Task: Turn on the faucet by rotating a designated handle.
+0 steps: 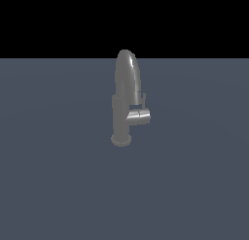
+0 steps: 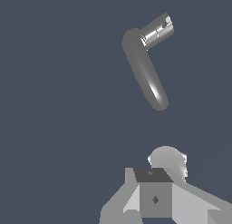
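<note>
The grey metal faucet (image 1: 125, 98) stands upright on the dark floor, its arched spout (image 1: 128, 74) rising from a round base (image 1: 121, 139). A short side cylinder (image 1: 139, 117) juts toward the exterior view's right, and the thin handle (image 1: 144, 99) rises from its end. The wrist view looks down on the faucet (image 2: 145, 71) and its side cylinder (image 2: 157, 31). Only pale grey blocky parts of my gripper (image 2: 155, 193) show at that picture's edge, well apart from the faucet. Their shape does not reveal how the jaws stand. The exterior view shows no arm.
A flat dark blue-grey floor (image 1: 58, 185) surrounds the faucet, with black background above it.
</note>
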`<state>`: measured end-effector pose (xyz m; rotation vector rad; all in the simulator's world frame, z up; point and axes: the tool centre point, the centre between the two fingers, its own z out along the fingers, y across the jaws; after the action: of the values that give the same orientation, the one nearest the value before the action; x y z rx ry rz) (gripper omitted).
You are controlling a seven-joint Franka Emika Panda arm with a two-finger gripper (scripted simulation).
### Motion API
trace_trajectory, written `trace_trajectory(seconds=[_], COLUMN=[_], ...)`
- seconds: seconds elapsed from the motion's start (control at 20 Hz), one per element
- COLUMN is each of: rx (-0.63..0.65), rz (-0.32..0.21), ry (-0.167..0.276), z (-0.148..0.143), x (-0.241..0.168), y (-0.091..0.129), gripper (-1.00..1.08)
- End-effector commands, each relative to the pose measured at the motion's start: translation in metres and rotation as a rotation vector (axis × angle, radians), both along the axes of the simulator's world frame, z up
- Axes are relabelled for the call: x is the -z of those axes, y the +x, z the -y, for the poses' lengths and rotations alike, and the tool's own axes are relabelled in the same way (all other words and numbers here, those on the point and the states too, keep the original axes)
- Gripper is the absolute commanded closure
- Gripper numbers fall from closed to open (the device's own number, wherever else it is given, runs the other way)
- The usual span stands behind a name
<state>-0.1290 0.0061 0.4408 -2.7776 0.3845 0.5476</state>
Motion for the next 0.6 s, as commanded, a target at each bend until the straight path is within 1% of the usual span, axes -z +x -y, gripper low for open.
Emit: trace_trajectory(seconds=[0.0, 0.55], rx=[0.034, 0.185], rz=[-0.04, -0.219], ry=[0.031, 0.173], z=[0.003, 0.02], x=[0.007, 0.045], y=[0.013, 0.066], gripper=[1.08, 1.08])
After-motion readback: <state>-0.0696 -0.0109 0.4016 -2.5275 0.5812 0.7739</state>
